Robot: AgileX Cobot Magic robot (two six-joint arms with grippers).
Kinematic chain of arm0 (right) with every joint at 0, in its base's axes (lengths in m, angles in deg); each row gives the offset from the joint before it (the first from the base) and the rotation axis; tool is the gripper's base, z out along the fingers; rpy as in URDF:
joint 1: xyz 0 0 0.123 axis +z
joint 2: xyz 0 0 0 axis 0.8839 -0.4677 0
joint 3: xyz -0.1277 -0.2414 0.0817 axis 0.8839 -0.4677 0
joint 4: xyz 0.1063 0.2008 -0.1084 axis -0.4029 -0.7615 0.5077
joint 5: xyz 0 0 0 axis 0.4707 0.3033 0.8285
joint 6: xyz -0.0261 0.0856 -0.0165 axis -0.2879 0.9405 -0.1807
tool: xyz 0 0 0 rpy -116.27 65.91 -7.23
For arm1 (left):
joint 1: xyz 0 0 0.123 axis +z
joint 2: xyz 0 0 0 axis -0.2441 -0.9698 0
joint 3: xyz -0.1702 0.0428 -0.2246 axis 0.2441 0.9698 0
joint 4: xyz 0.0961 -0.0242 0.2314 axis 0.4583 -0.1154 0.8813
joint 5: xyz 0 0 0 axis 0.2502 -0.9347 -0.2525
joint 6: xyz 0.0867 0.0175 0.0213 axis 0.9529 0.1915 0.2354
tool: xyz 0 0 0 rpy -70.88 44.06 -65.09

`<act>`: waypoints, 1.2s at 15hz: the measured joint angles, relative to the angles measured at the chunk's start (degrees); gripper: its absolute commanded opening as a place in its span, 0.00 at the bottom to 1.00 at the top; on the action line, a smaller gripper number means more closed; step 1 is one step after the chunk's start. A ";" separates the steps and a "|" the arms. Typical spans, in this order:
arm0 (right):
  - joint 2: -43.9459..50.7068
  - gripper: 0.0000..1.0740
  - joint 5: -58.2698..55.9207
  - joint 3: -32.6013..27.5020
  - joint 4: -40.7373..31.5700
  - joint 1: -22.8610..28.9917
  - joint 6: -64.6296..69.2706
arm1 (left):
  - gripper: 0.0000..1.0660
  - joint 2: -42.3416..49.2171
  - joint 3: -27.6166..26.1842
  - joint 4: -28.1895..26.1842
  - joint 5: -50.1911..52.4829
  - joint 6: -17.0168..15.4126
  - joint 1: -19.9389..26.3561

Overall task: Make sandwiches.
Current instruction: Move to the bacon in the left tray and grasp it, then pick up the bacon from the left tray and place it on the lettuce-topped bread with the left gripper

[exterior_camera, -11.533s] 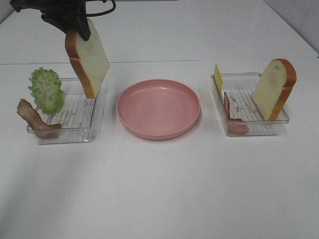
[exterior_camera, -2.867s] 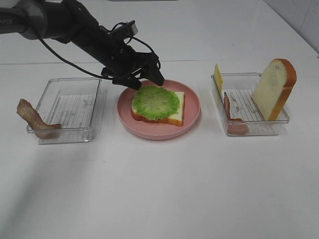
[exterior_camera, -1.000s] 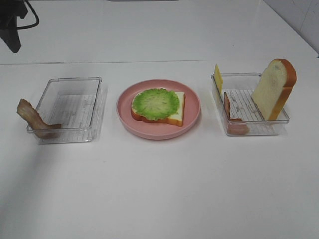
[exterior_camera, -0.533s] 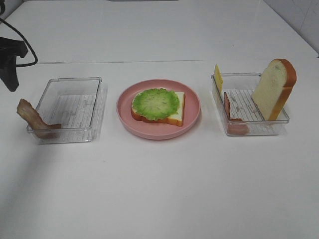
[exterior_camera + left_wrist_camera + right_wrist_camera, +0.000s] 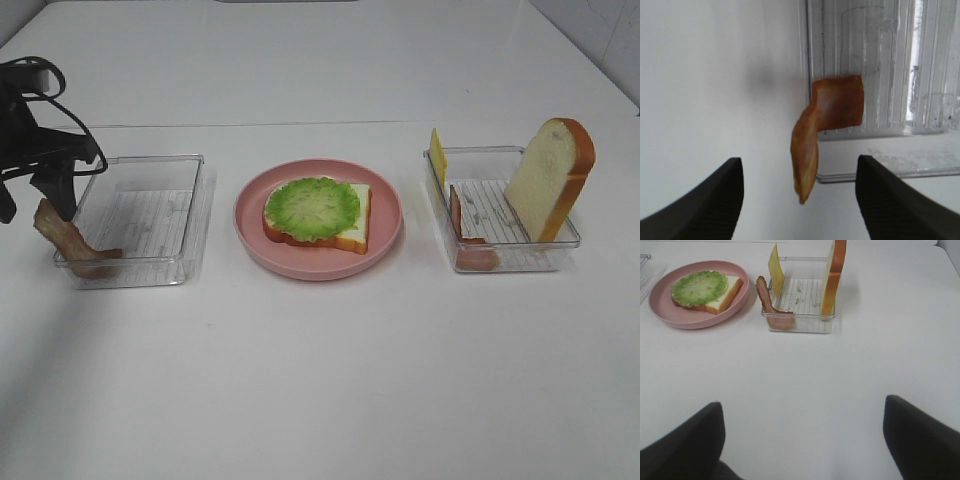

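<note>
So, the sandwich (image 5: 330,238) is just begun; one white bread slice (image 5: 353,212) lies flat on the pink plate (image 5: 390,215) with ruffled green lettuce (image 5: 312,207) on top; yellow cheese (image 5: 437,157) and the other slice (image 5: 545,185) wait in a clear tray (image 5: 530,257); the left tool (image 5: 35,205), spread, hangs over a bendy brown bacon strip (image 5: 62,232) (next, I think); the right tool (image 5: 805,440) is spread too, holding nothing.

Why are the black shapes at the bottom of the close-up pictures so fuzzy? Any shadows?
Left wrist view: the left gripper's fingers sit too near the lens, so they blur; the bacon strip is sharper. Right wrist view: the right gripper's fingers blur likewise; the pink plate looks clear. Exterior high view: a soft grey shadow dims the table at lower left.
</note>
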 measured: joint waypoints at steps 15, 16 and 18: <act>0.00 0.77 0.00 0.00 0.00 0.00 0.00 | 0.03 -3.61 0.00 -2.64 6.02 0.23 0.00; 0.00 0.77 0.00 0.00 0.00 0.00 0.00 | 0.00 -3.61 0.00 -2.64 6.02 0.57 0.00; 0.00 0.77 0.00 0.00 0.00 0.00 0.00 | 0.00 -3.61 0.00 -2.64 6.02 1.09 0.00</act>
